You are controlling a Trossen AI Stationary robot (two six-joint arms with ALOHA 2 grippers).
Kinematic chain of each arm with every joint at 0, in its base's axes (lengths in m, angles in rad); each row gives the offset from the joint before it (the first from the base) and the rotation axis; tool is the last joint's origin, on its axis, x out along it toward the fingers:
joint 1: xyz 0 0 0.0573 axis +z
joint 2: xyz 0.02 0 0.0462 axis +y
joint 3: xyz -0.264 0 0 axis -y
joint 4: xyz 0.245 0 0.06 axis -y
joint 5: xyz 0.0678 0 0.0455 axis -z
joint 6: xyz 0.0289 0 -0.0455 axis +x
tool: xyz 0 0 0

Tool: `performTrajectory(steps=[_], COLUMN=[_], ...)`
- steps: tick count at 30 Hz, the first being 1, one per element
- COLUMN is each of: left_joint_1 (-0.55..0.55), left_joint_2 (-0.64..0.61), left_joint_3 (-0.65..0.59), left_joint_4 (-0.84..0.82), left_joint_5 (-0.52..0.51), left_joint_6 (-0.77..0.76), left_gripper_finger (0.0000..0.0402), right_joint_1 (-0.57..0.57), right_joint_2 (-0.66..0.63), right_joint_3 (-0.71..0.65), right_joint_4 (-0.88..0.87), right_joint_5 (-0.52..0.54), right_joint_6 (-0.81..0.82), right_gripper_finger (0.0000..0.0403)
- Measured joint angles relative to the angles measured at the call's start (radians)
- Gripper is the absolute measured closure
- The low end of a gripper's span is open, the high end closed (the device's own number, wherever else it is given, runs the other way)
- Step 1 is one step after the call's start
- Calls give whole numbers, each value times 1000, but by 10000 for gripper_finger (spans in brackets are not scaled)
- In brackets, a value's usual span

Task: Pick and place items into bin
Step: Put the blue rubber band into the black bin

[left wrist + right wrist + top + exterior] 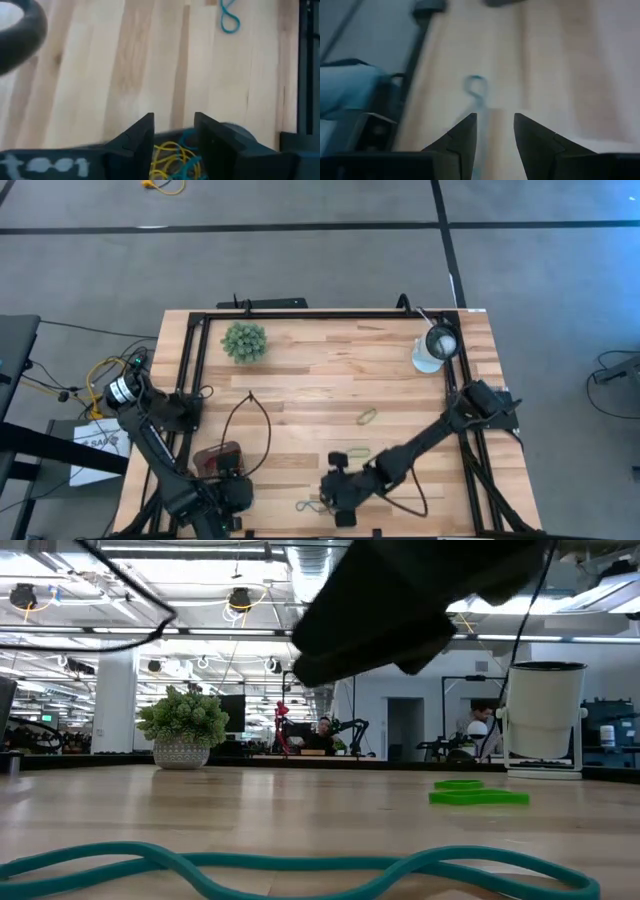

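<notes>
On the table (330, 385), high view: left gripper (228, 498) spread beside the bin (218, 459); right gripper (340, 498) spread near a teal band (312, 503); green bands (349, 454) lie apart. Left wrist: fingers (140, 137) apart above bands in bin (176, 159). Right wrist: fingers (462, 135) apart over the teal band (475, 87).

fuzzy green plant ball (244, 341) far-left on table (320, 380); white lamp-like object (433, 350) far-right.

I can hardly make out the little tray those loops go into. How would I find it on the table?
Start at the fuzzy green plant ball and go straight to the table's opposite edge. The bin lies there under the left gripper, dark and shallow, the only thing holding piled loops.
</notes>
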Motion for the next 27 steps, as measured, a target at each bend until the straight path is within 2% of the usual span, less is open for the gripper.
performTrajectory(steps=[5,9,12,15,19,27], left_joint_1=[30,47,67,87,114,135], left_joint_2=[-1,-1,-1,1,2,2], left_joint_3=[54,69,70,67,63,62], left_joint_4=[7,83,106,110,121,132], left_joint_5=[-74,-210,-281,-348,-429,-461], left_joint_6=[146,281,325,308,206,171], left_gripper_finger=[271,271,271,271,271,271], right_joint_1=[23,4,-14,-22,-22,-1], right_joint_2=[100,138,174,214,267,290], right_joint_3=[5,53,93,140,195,277], right_joint_4=[143,150,140,118,94,-86], right_joint_5=[0,6,25,26,23,39], right_joint_6=[6,14,-9,-26,-23,15], right_gripper_finger=[280,280,280,280,280,280])
